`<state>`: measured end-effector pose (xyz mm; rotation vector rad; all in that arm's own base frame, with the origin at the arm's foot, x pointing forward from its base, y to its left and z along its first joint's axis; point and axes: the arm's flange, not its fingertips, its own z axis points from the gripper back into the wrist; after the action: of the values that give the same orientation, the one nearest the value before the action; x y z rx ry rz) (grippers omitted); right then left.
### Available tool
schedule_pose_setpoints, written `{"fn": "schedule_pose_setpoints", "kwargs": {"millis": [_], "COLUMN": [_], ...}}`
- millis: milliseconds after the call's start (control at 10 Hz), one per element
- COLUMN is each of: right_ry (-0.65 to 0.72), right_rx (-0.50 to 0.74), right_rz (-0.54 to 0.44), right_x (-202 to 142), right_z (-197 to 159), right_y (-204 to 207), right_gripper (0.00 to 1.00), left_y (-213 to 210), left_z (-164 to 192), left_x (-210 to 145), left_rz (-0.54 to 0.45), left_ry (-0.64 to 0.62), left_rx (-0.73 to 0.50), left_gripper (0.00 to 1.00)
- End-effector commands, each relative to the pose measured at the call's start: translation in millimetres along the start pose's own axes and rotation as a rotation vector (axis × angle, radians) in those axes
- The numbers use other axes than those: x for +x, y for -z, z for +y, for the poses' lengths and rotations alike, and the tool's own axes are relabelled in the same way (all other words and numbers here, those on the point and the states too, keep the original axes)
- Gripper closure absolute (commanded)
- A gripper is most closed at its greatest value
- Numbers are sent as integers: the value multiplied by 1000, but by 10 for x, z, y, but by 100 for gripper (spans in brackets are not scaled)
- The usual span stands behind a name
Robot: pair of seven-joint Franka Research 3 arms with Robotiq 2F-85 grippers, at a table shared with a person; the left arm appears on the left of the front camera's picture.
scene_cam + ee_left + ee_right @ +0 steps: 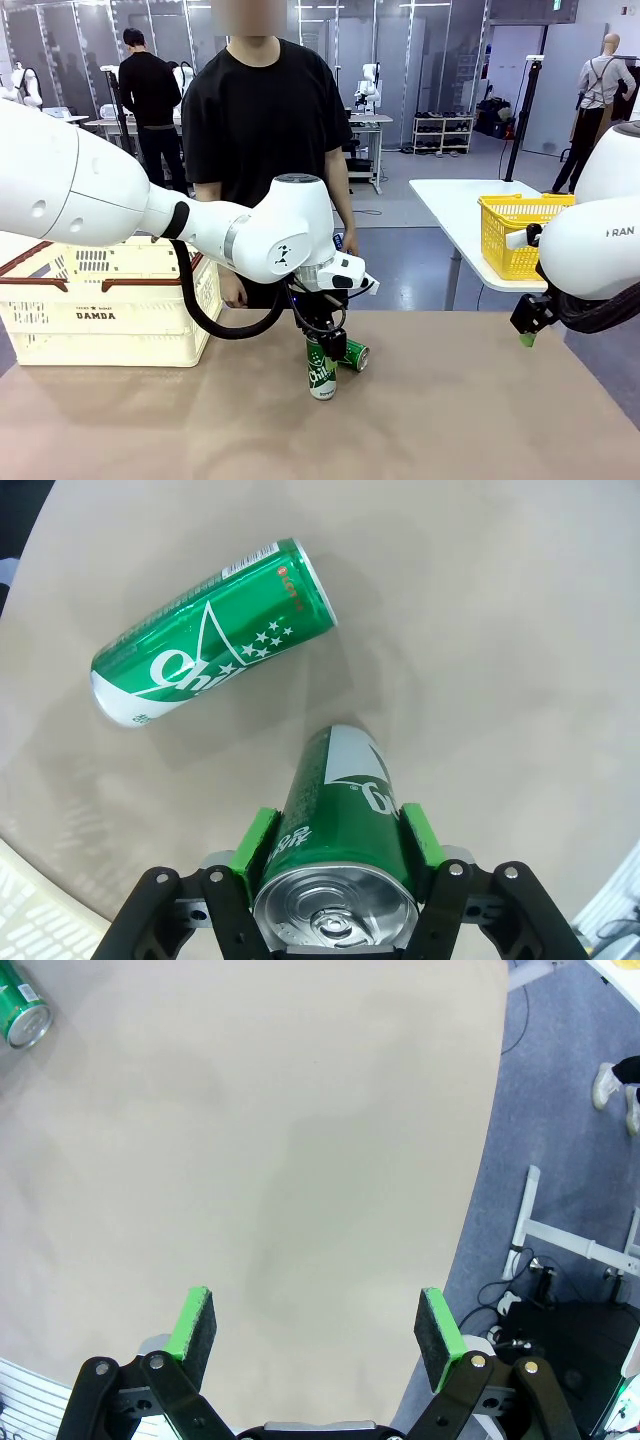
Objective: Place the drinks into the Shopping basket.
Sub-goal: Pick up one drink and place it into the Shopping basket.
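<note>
An upright green aluminium drink can with white lettering point(321, 372) point(340, 810) is being clamped near its silver top by the left gripper point(326, 344) point(338, 842), with one green pad point(254, 844) being pressed against each side. Whether its base is being rested on the tan table point(450, 420) or held just above it cannot be told. A second green can of the same kind point(353, 354) point(215, 630) point(22, 1015) is being left lying on its side just beside the first, on the far side. The large cream-white slotted plastic shopping basket with a brown rim and "DAMDA" print point(100, 300) is being kept at the table's left end, apart from both cans. The right gripper point(527, 338) point(315, 1335) is being held above the table's right edge, its jaws spread wide apart with nothing between them.
</note>
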<state>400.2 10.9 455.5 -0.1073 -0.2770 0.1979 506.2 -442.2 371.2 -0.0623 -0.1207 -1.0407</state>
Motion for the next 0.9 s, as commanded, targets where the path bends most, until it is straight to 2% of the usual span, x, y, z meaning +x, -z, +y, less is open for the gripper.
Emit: {"fn": "schedule_pose_setpoints", "kwargs": {"millis": [0,100,300,700,800], "right_ry": [-12,-12,-12,-12,-12], "right_rx": [0,0,0,0,0], "right_rz": [2,2,2,2,2], "right_x": [5,5,5,5,5], "right_z": [-24,-24,-24,-24,-24], "right_y": [-12,-12,-12,-12,-12], "right_gripper": [0,0,0,0,0], "left_y": [-79,-136,-512,-1508,-1741], "left_z": [13,0,44,258,280], "left_x": [-14,-27,-96,-191,-228], "left_rz": [31,27,11,56,27], "left_ry": [15,-9,-22,-52,-69], "left_rx": [-10,-13,1,106,127], "left_gripper": [94,100,100,100,100]}}
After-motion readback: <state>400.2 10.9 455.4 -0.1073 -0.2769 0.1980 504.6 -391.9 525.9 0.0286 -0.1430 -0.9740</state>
